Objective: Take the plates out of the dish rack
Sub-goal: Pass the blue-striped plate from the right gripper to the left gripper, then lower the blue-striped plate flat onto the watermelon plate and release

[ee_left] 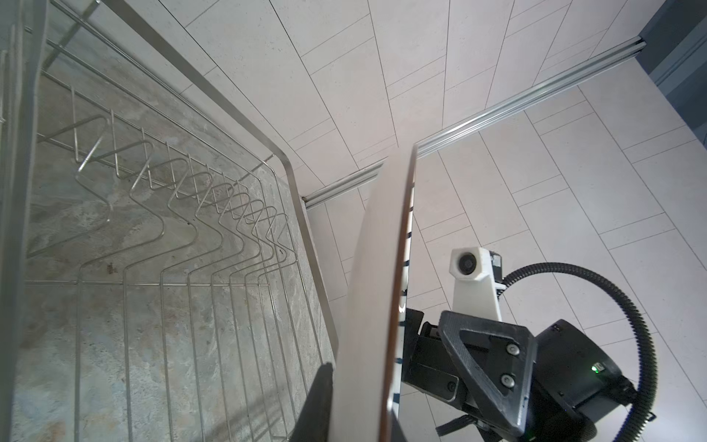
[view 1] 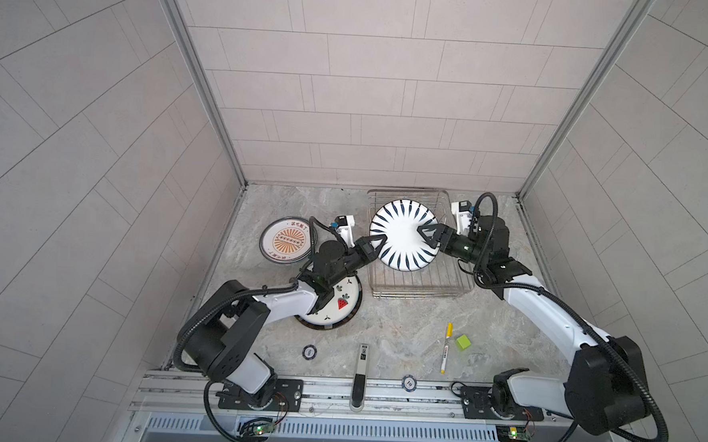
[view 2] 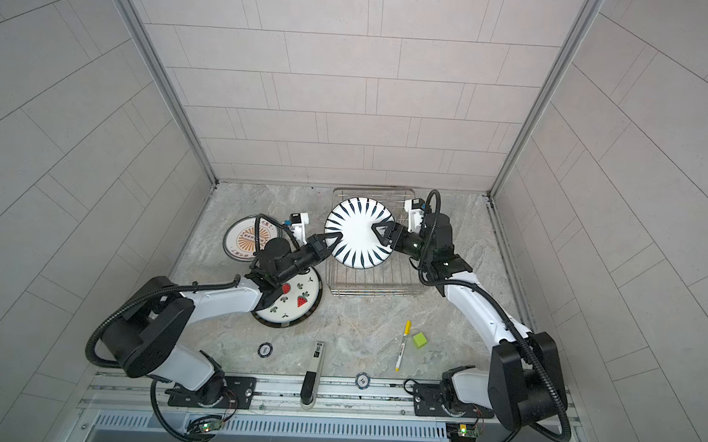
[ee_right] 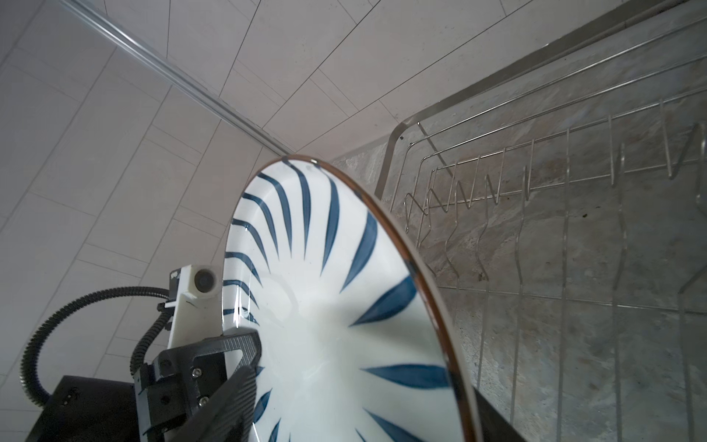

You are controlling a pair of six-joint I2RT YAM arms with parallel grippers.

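Reaches inward, elbows bent: clamps the navy-petal plate [view 1: 401, 233] at its 9 o'clock rim in the left hand [view 1: 378, 242], above the dish rack [view 1: 424, 282] at 1 o'clock on the desk [view 1: 400, 328]; straddles the 3 o'clock rim with the right hand [view 1: 424, 236], jaws wide. Shows at least three plates [view 1: 286, 245], one dish rack, two poker chips [view 1: 309, 351].

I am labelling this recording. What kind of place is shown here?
Probably a lab test cell dressed as a kitchen: two robot arms on an aluminium rail, tile-pattern wall panels, a dish rack on a marble-look tabletop.
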